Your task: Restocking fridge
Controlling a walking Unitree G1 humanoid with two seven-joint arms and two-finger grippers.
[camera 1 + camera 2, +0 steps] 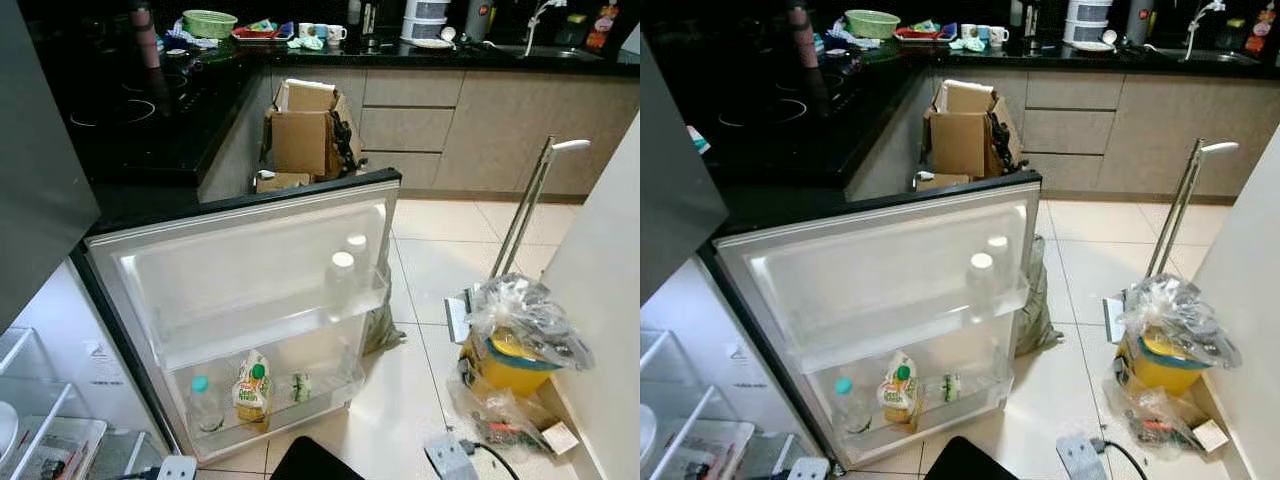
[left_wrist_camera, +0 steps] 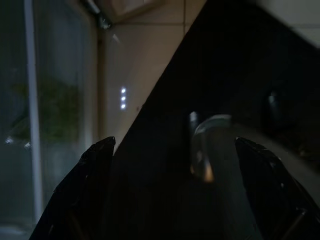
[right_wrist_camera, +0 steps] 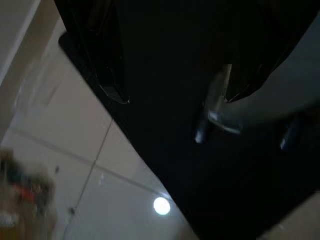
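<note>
Down low, both arms hang idle: left gripper (image 2: 170, 190) and right gripper (image 3: 175, 75) spread wide, holding nothing. Best to fetch stock from the grey-green bag (image 1: 515, 355) first. Ahead, the fridge door (image 1: 250, 270) stands open, white-lined; its lower shelf holds a juice bottle (image 1: 252, 388).

Home kitchen. Black counter (image 1: 180, 140) with hob upper left of frame; mugs (image 1: 335, 33), green bowl (image 1: 209, 22), sink tap (image 1: 540, 15) along top; wood-tone drawers (image 1: 410, 110); open fridge door (image 1: 250, 270) centre holding bottles (image 1: 252, 388); tiled floor (image 1: 440, 250).
</note>
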